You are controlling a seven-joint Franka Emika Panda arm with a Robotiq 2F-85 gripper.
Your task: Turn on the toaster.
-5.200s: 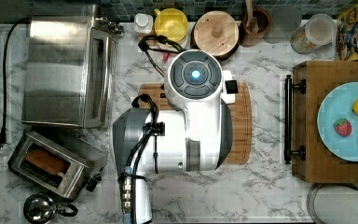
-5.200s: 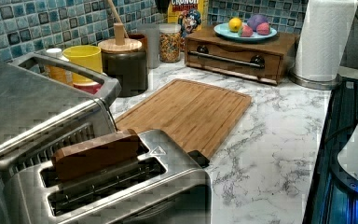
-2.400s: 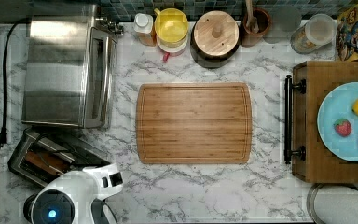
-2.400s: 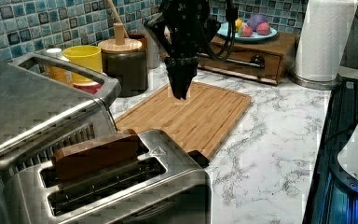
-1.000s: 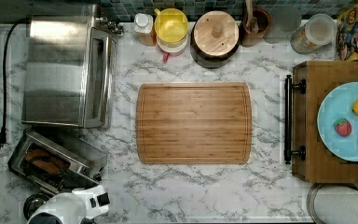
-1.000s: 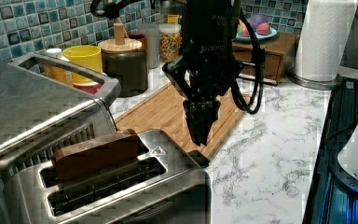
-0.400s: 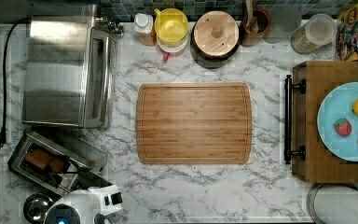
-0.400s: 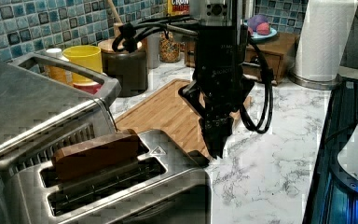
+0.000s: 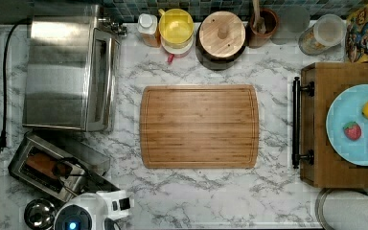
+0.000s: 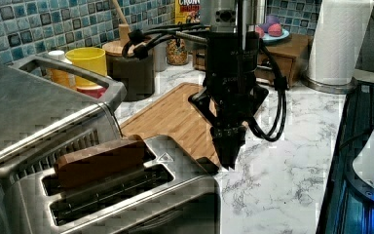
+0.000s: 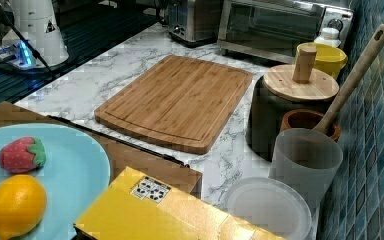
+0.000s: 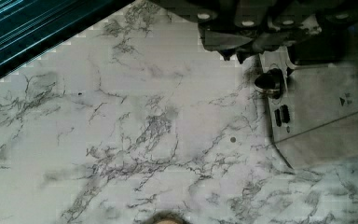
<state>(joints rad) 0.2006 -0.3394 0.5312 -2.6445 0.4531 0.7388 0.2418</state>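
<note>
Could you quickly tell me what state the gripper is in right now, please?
Gripper: shut, holding nothing, pointing down just above the black lever at the end of the toaster.

In the top view, toaster [image 9: 52,167] sits below toaster oven [image 9: 69,72].

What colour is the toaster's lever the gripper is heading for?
Black. The lever on the steel toaster shows best in the left view, just beside the gripper tips.
</note>
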